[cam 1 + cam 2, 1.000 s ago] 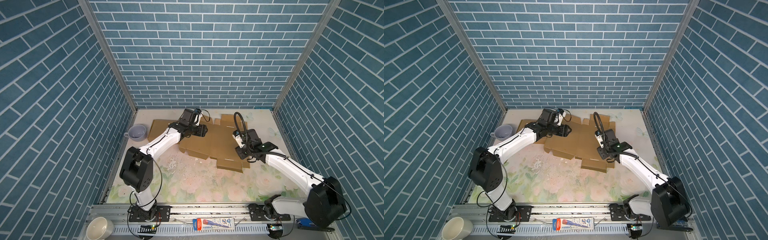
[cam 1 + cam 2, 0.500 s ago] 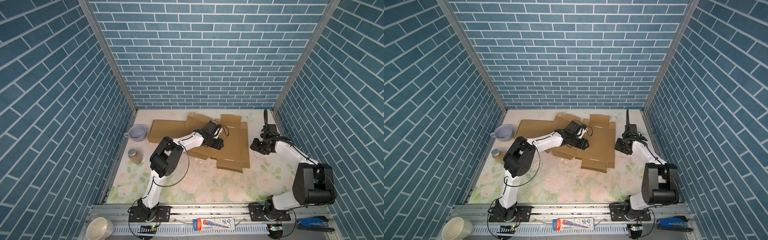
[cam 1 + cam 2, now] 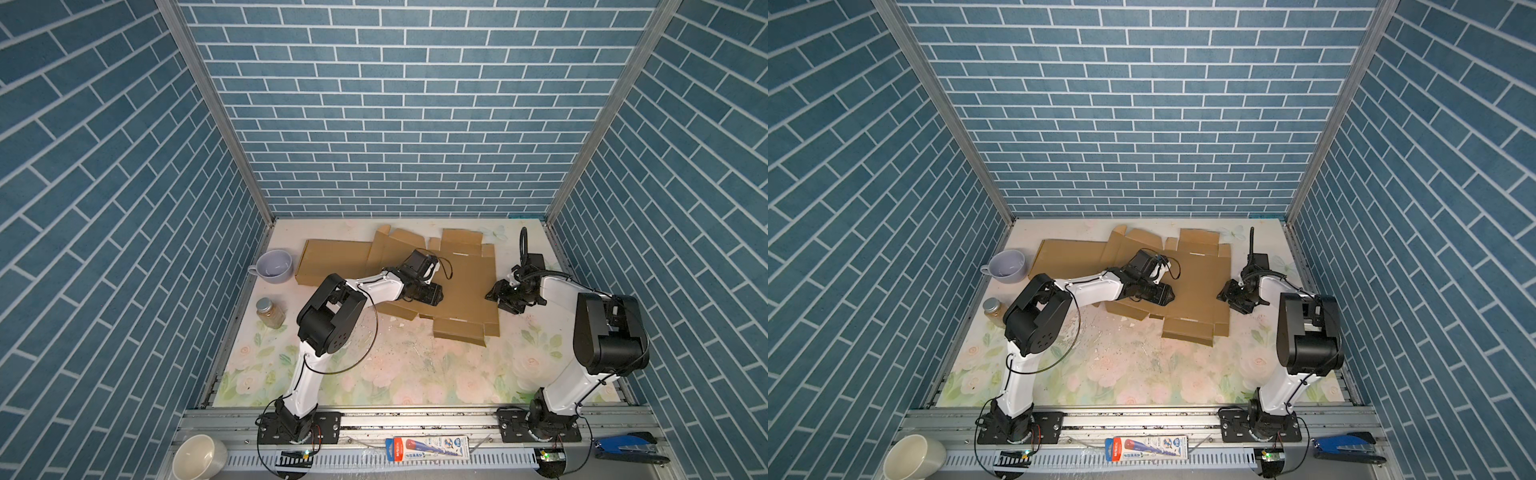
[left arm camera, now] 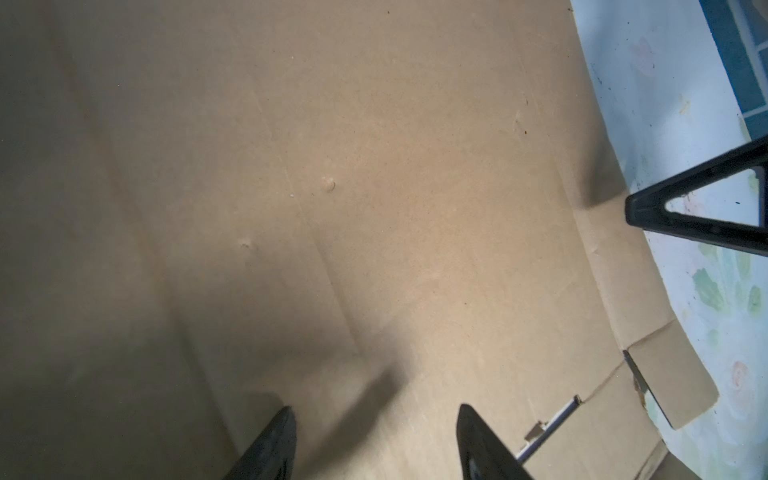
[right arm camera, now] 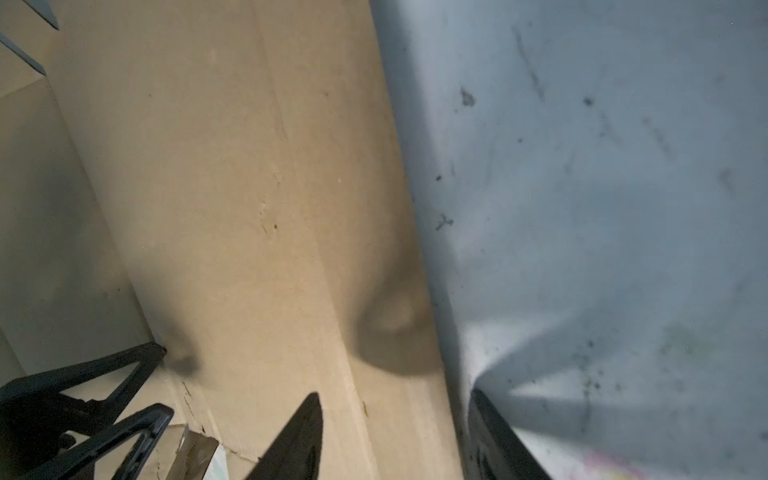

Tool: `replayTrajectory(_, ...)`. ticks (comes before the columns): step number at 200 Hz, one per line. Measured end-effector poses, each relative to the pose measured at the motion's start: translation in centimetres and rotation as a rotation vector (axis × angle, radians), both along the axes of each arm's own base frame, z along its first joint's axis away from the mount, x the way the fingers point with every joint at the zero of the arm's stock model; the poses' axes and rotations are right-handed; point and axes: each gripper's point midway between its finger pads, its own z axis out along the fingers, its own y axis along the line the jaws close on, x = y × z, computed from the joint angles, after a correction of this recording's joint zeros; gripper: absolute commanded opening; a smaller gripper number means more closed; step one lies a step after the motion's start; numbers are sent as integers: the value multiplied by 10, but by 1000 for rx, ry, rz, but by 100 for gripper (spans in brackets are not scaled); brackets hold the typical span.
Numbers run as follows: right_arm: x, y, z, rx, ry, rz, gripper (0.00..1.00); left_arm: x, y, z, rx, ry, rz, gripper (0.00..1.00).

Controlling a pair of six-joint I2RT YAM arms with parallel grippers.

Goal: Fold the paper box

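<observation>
Task item: I see the cardboard box blank (image 3: 465, 286) lying unfolded and flat on the table (image 3: 395, 365) in both top views.
Blank, position: it sits in the far half of the table. It runs from just beside the lavender cup (image 3: 274, 266) at the left edge to near the right edge, and its flaps jut toward the far and near edges.
Left gripper: the left gripper (image 3: 437, 296) hangs low over the middle of the blank, its tips pointing toward the table's right edge.
Left fingers: they stand apart in the left wrist view (image 4: 374, 409). Bare cardboard shows between and ahead of them, and they are closed on nothing. I cannot tell whether the tips touch the surface.
Right gripper: the right gripper (image 3: 492, 293) is at the blank's right-hand edge, its tips pointing toward the table's left edge.
Right fingers: they stand apart in the right wrist view (image 5: 395, 392) and straddle that edge. One fingertip (image 5: 307, 415) is over cardboard and the other is over the bare table. The edge lies flat between them, unclamped.
Grippers, relation: they face each other across the right part of the blank, well apart.
Other items: a lidded jar (image 3: 270, 312) stands near the left edge, nearer the front than the cup and clear of the blank.
</observation>
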Motion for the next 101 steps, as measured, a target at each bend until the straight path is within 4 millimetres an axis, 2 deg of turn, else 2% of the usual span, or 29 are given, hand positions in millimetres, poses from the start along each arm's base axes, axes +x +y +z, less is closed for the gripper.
replayTrajectory(57, 0, 5, 0, -2, 19, 9, 33, -1, 1, 0, -25, -8, 18, 62)
replayTrajectory(101, 11, 20, 9, -57, -6, 60, 27, 0, 1, 0, -36, -6, 31, 61)
